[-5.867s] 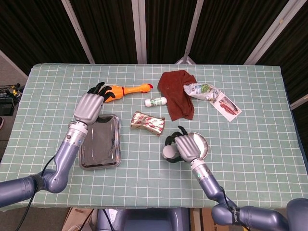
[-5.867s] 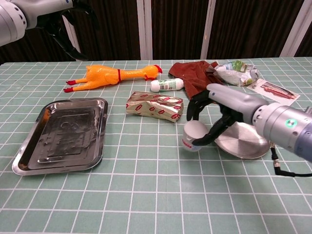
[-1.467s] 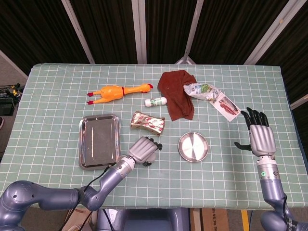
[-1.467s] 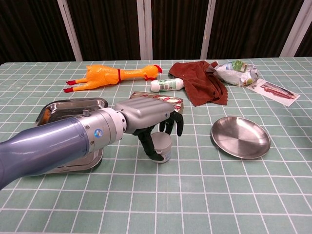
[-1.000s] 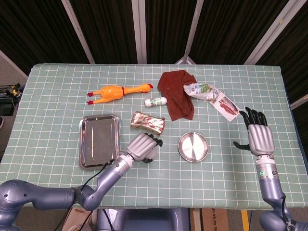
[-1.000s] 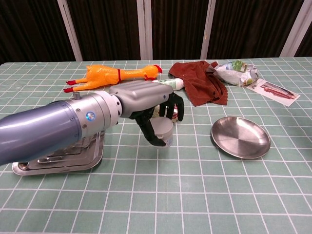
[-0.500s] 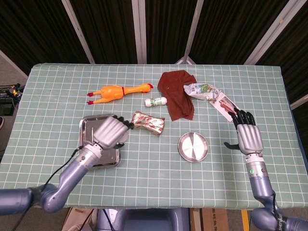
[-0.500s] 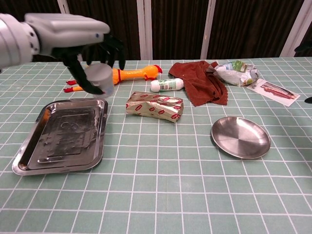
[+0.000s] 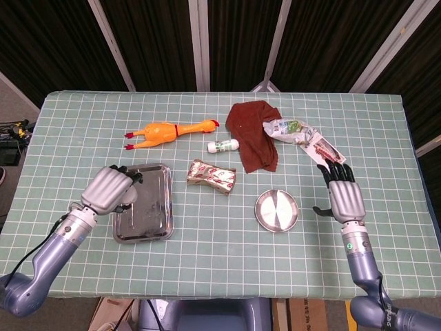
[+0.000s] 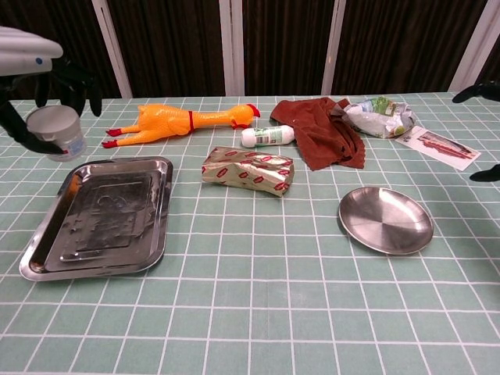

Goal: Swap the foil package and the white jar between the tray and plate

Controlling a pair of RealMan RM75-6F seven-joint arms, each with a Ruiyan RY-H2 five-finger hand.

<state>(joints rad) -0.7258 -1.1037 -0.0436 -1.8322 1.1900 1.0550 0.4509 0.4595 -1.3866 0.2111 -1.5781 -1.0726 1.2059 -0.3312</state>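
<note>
White jar (image 10: 55, 131) clamped in left robot hand (image 9: 109, 189), over tray (image 9: 153, 219) left rim; early release = tips onto counter. Right robot hand (image 9: 342, 196) fingers apart.

The left hand (image 9: 108, 189) is curled closed around the white jar (image 10: 55, 133), raised near the table's left edge, while the right hand (image 9: 342, 196) hovers flat, fingers apart, near the right edge.
</note>
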